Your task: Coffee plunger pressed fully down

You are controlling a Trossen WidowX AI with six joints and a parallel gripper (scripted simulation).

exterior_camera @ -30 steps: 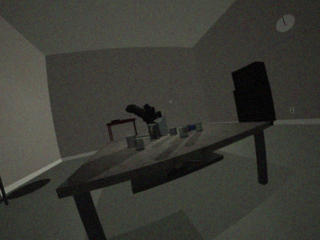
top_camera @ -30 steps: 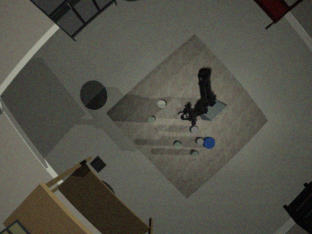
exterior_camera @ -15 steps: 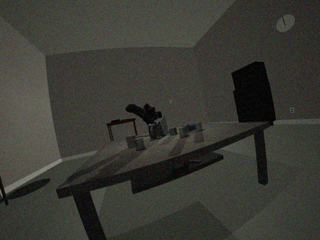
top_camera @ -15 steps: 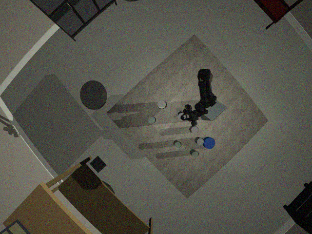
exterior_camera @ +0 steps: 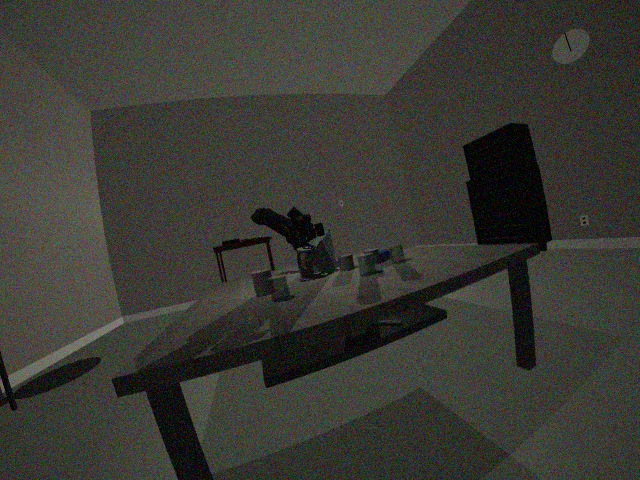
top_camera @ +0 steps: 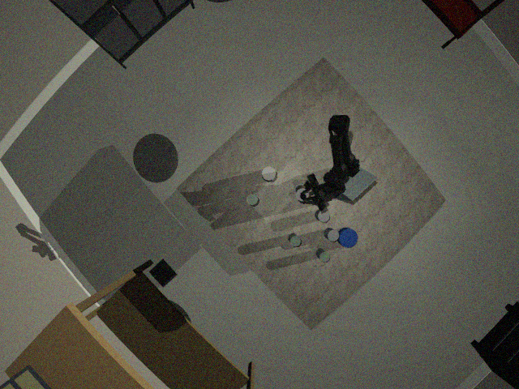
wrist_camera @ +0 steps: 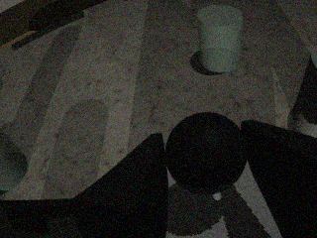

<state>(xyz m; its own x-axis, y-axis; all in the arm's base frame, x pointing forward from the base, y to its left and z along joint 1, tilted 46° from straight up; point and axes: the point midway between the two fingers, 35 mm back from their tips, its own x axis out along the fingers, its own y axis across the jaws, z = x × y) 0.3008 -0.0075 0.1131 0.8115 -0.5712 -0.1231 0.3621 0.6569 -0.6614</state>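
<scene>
The coffee press [top_camera: 299, 194] [exterior_camera: 306, 262] stands upright on the stone table [top_camera: 377, 234] [exterior_camera: 444, 268]. Its round black plunger knob [wrist_camera: 204, 149] sits low over the pale lid in the wrist view. My gripper [top_camera: 305, 192] [exterior_camera: 306, 246] [wrist_camera: 202, 138] is shut on the knob, one dark finger on each side of it. The black arm [top_camera: 340, 146] reaches in from the far side. The press body is mostly hidden under the gripper in the overhead view.
Several pale cups stand around on the table: one [top_camera: 268, 173] and another [top_camera: 252, 199] to the left, one [top_camera: 323, 215] just beside the gripper, one ahead in the wrist view [wrist_camera: 220, 39]. A blue disc [top_camera: 348, 237] lies lower right. A grey block [top_camera: 358, 185] sits by the arm.
</scene>
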